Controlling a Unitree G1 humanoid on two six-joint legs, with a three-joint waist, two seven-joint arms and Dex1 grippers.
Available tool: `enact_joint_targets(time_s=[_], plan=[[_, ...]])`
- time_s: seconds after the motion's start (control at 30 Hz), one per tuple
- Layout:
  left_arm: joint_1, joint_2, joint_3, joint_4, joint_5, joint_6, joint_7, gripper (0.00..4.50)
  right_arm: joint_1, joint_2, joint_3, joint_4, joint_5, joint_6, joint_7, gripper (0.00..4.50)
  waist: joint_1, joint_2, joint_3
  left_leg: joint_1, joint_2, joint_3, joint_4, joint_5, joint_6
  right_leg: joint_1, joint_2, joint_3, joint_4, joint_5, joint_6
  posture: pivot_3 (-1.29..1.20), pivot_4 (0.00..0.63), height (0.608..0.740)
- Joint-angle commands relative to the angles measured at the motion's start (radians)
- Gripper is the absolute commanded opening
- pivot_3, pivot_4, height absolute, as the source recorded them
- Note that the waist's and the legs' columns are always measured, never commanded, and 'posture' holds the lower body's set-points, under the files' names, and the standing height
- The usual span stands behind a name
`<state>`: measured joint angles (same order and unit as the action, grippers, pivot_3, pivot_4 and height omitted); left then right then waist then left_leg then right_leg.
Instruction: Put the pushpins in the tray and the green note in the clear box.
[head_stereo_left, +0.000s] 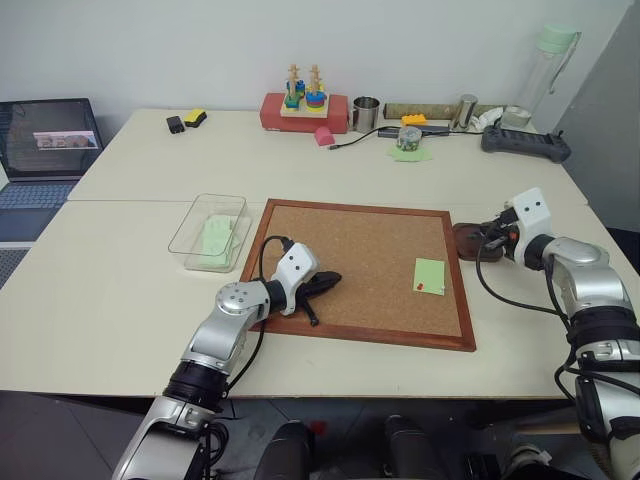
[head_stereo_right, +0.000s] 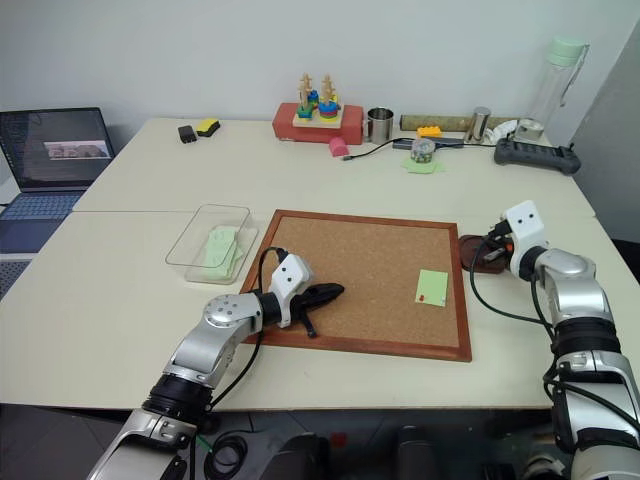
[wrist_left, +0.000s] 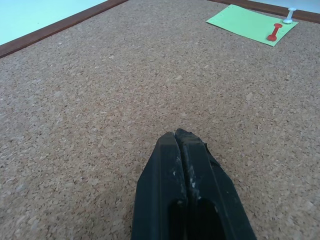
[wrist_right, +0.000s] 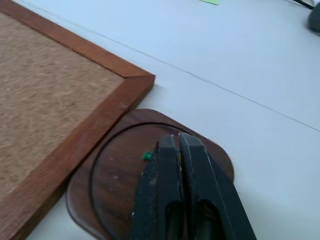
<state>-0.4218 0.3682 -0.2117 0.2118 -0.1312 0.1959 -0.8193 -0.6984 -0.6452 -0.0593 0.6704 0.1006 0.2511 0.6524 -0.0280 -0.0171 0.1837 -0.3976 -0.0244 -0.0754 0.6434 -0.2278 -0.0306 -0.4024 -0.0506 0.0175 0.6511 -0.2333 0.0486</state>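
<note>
The right gripper hangs over the tray with jaws pressed together, nothing wedged between them; I judge it should part them low over the recess. The left gripper, jaws closed and empty, rests on the corkboard. A red pushpin pins the green note; the clear box sits on the counter to the left of the corkboard.

Silver arms, white wrists, black cables, black pincers.

Left gripper fingers pressed together; right gripper likewise.
</note>
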Motion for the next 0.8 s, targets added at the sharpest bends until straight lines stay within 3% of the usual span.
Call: enact_joint_targets(time_s=[0.03,0.33,0.53,0.8], plan=[[0.023,0.002,-0.037,0.041,0.038,0.023,-0.005,0.00,-0.021,-0.001,-0.026,-0.008,0.011,0.009,-0.003,0.43,0.000,0.000,0.000,0.000,0.000,0.000,0.000,0.000,0.000,0.000,0.000,0.000,0.000,0.000,0.000,0.00,0.150,0.740],[0.026,0.001,-0.038,0.040,0.043,0.021,-0.003,0.00,-0.013,-0.003,-0.031,-0.044,0.024,0.032,0.022,2.16,0.000,0.000,0.000,0.000,0.000,0.000,0.000,0.000,0.000,0.000,0.000,0.000,0.000,0.000,0.000,0.00,0.150,0.740],[0.025,0.000,-0.035,0.042,0.046,0.019,-0.003,0.00,0.018,-0.048,-0.038,-0.162,0.081,0.049,0.162,3.23,0.000,0.001,0.000,0.000,0.000,0.000,0.000,0.000,0.000,0.000,0.000,0.000,0.000,0.000,0.000,0.00,0.150,0.740],[0.019,0.004,-0.033,0.053,0.047,0.015,-0.006,0.00,0.230,-0.174,0.015,-0.495,0.176,0.143,0.429,3.23,0.001,0.002,-0.001,0.001,0.001,-0.002,0.000,0.000,0.000,0.004,0.000,-0.002,-0.003,-0.003,0.005,0.00,0.150,0.740]])
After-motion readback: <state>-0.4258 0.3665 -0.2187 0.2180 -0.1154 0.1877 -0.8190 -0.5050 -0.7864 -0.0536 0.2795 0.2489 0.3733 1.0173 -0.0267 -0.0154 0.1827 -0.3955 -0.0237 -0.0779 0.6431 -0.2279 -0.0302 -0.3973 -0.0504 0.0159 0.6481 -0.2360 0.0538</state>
